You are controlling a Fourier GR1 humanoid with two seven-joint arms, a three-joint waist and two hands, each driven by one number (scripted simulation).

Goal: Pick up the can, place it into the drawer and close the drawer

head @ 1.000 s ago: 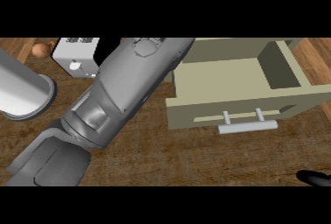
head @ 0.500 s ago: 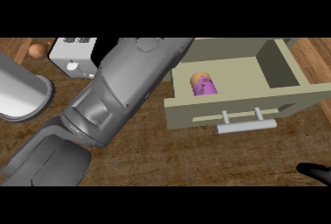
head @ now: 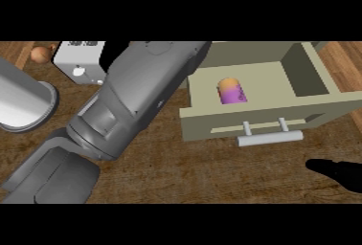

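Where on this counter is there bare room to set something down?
Bare wood lies between the handle of the drawer, the left forearm and the right hand. Drawer floor right of the can is free. Upper left is crowded: cylinder, white box.

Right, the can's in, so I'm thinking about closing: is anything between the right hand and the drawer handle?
Nothing visible does. Only counter top shows between the right hand and the handle; the can lies inside the drawer.

Can inside open drawer
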